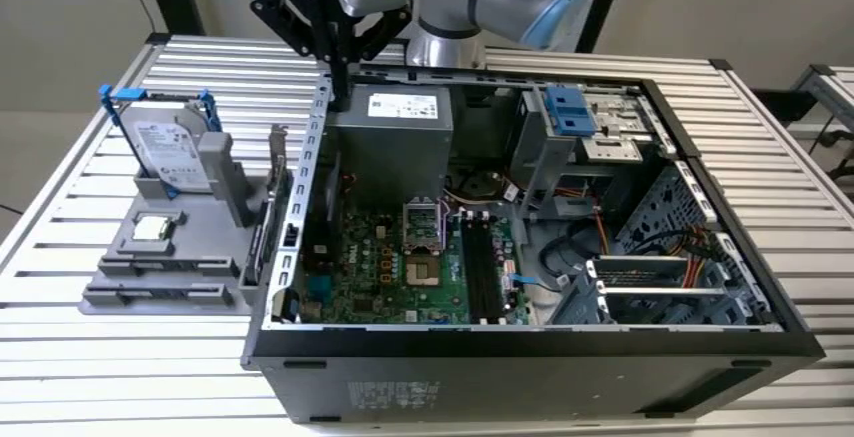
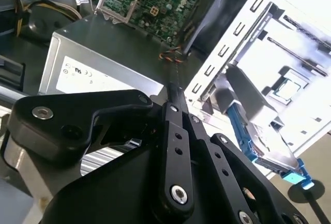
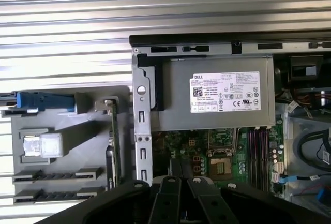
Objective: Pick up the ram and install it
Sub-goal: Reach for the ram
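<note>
My jaws are closed on nothing, and the gripper (image 1: 342, 85) hangs over the top rim of the case wall (image 1: 312, 157), beside the power supply (image 3: 207, 100). The ram (image 3: 113, 141) stands on edge in the grey holder (image 3: 62, 162), in the long slots at the holder's front, toward the exterior view's left edge of the tabletop (image 1: 80, 357). With so little room there, I judge an off-line descent could strike the holder or tip the thin stick.

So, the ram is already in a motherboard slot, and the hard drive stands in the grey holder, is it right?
No: the ram stands on edge in the grey holder, beside the case, as the first wrist view shows. The hard drive does stand in that holder.
</note>
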{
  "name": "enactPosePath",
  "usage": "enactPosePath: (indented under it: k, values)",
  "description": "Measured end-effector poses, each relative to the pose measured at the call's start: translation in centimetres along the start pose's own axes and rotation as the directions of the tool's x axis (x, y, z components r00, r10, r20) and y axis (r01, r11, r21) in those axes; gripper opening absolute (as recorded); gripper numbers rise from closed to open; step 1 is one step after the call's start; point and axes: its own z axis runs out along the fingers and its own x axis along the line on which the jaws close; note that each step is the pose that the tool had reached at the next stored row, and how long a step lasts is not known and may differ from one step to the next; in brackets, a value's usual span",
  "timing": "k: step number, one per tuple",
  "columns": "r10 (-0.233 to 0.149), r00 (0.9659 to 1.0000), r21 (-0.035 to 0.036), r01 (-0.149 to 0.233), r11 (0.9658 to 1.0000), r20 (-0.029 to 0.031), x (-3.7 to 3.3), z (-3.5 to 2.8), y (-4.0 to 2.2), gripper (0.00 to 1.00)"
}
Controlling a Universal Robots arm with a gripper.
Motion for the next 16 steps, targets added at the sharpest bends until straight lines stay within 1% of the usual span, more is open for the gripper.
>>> enactPosePath:
  k: [8,16]
  values:
    - [0.0,1.0,0.0,0.0,1.0,0.0,1.25,-0.03,-0.09,0.0]
    - [0.0,1.0,0.0,0.0,1.0,-0.0007,2.17,-0.05,-0.15,0.0]
